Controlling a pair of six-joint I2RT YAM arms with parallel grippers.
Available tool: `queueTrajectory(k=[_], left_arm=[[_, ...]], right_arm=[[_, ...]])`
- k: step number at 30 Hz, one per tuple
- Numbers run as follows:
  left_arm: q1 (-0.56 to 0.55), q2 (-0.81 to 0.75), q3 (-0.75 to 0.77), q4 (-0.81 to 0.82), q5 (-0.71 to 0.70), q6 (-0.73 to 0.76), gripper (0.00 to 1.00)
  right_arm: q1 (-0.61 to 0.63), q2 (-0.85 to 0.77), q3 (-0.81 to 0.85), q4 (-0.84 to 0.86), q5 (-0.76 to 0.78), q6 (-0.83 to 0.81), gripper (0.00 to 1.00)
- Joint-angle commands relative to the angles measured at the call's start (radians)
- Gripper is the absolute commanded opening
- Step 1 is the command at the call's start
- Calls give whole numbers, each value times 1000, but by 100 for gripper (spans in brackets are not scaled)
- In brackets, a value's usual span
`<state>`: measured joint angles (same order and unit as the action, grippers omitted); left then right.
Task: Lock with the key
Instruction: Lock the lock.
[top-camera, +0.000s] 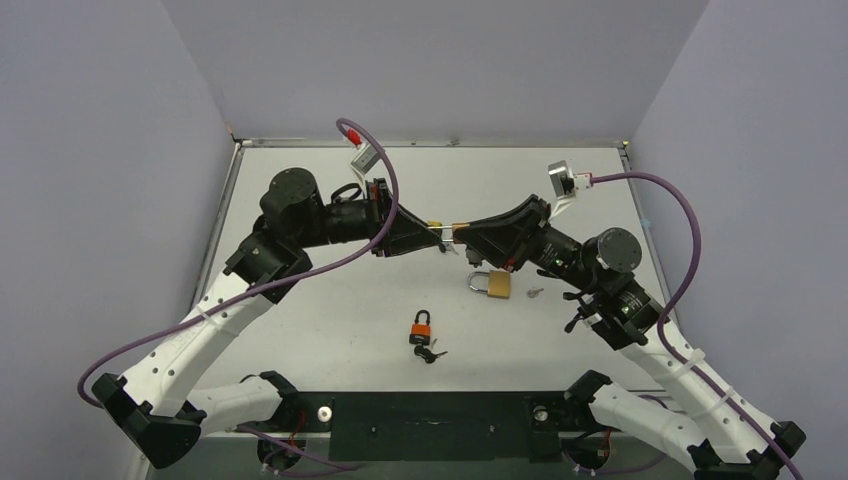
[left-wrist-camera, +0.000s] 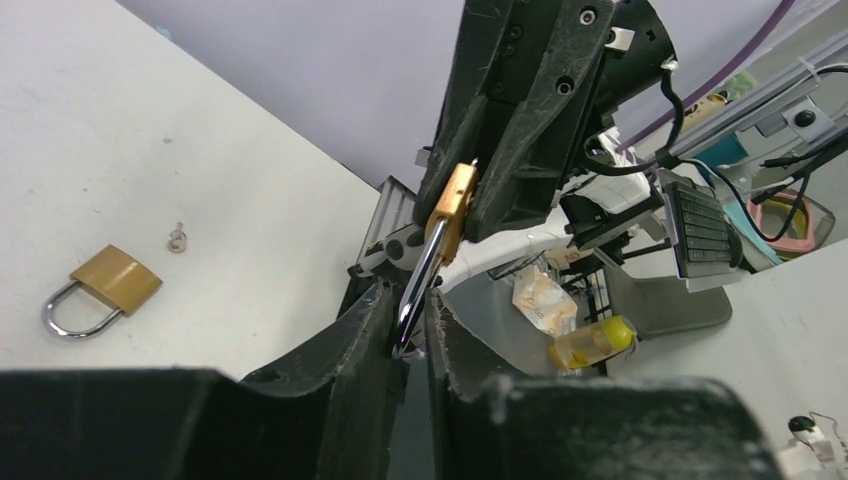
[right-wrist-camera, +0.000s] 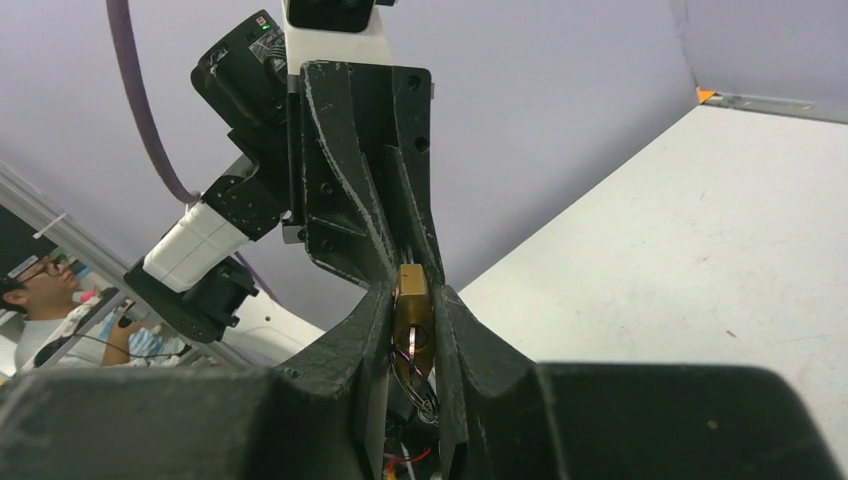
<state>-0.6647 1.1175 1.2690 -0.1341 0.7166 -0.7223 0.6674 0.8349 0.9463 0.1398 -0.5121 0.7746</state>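
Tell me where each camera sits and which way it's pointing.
Top: above and behind the bases, looking down on the table; left arm and right arm show.
Left wrist: looks along the left fingers toward the right gripper.
Right wrist: looks along the right fingers toward the left gripper.
Shared: both wrist views show the raised padlock.

Left gripper (left-wrist-camera: 410, 318) meeting right gripper (right-wrist-camera: 413, 312) mid-air, tip to tip, right clamped, left perhaps slightly parted
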Motion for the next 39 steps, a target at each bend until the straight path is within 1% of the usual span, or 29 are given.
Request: queueTrajectory(k=[1,4,6,7,9,13,14,15,16,17,18,20,23,25,28,30,31,32,33,36,37,39], left_arm=[[-46,3,36,69,28,-10,18],[-45,0,32,86,26,-21,18],[-44,-4,28,88,21,-20,15],[-43,-6,27,89,17,-21,8],[-41,-10,24,90,16,-22,0],[-34,-23,21,79,10,-15,0],[-31,-28,22,73,10,-14,0],[-29,-30,25,69,9,-10,0],[-28,-34,27,60,6,-7,0],[-27,-36,31,54,1,-2,0],[-26,-38,34,43,-3,0,0],[-26,-42,44,22,-16,9,0],[-20,-48,60,-12,-25,20,0],[-19,-50,64,-25,-22,23,0],[-18,-47,70,-42,-16,28,0],[-17,-47,76,-55,-18,31,0],[-18,-46,78,-61,-18,31,0],[-18,-44,82,-62,-16,32,0],[-17,-41,85,-67,-17,32,0],[-17,-35,94,-74,-17,32,0],[-17,-32,95,-77,-16,32,0],[-18,-29,98,-81,-19,33,0]], right_arm=[[27,41,-7,41,-28,23,0],[22,42,-13,49,-24,38,0],[13,41,-18,52,-25,46,0],[8,42,-19,57,-27,48,0],[-3,39,-26,64,-31,61,0],[-49,23,-41,74,-53,77,1],[-70,18,-47,83,-74,82,12],[-80,9,-53,87,-81,87,20],[-97,4,-55,90,-94,89,34],[-105,-7,-59,92,-108,87,41],[-120,-12,-59,94,-115,86,50],[-137,-27,-64,96,-133,79,59],[-154,-46,-74,100,-159,73,64],[-159,-44,-80,112,-178,77,64],[-160,-34,-97,193,-215,116,62],[-158,-27,-100,213,-226,121,58],[-156,-24,-98,215,-231,120,52],[-156,-18,-96,216,-237,119,49],[-154,-16,-95,217,-239,119,43],[-150,-5,-89,217,-245,114,36],[-150,-4,-87,217,-246,114,32],[-149,-2,-84,215,-249,111,29]])
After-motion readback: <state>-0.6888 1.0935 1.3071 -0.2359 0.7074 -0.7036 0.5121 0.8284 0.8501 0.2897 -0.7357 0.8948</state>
